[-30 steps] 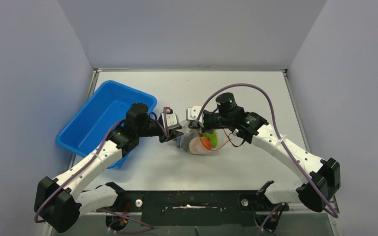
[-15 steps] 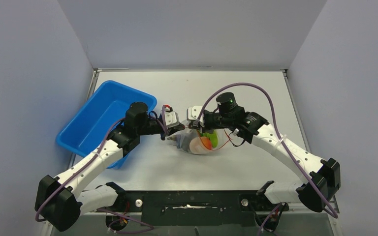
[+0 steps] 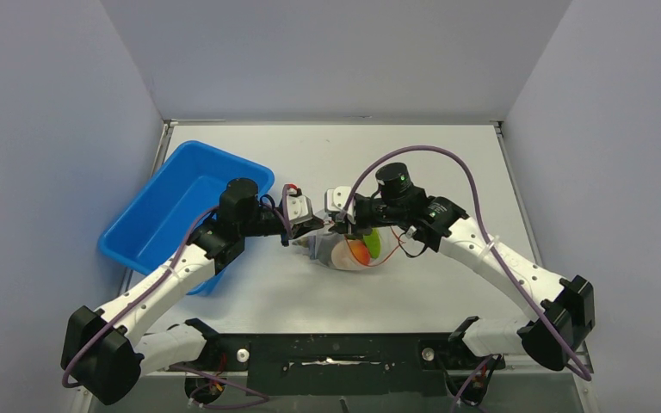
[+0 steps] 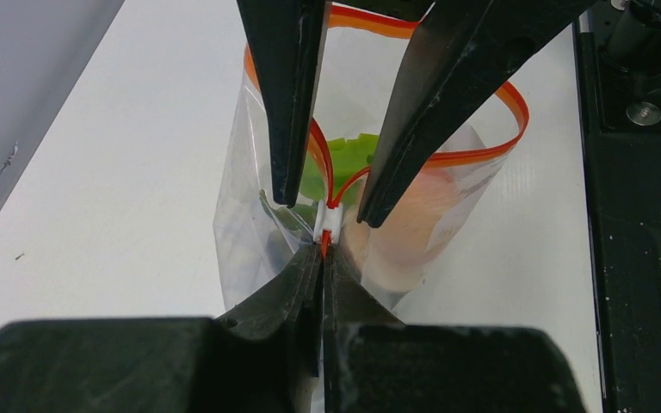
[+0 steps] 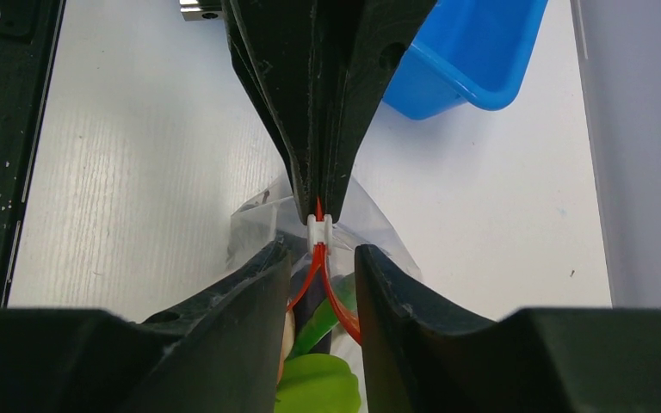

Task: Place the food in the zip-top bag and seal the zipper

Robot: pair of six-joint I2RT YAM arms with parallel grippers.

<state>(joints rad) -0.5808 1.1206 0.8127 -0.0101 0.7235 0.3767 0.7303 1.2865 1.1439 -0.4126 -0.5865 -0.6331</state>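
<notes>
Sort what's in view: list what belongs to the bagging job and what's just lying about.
Job: zip-top bag, zipper, white slider, lime-green fruit and orange-red fruit inside, left gripper pinching the zipper end, right gripper open astride it.
Lying about: blue tray.

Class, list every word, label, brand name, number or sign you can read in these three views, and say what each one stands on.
No text can be read in any view.
The zip-top bag is clear and unprinted.
Its zipper is a plain red strip.
The blue tray shows no label.
Any marking on the arms in the top view is too small to tell.
</notes>
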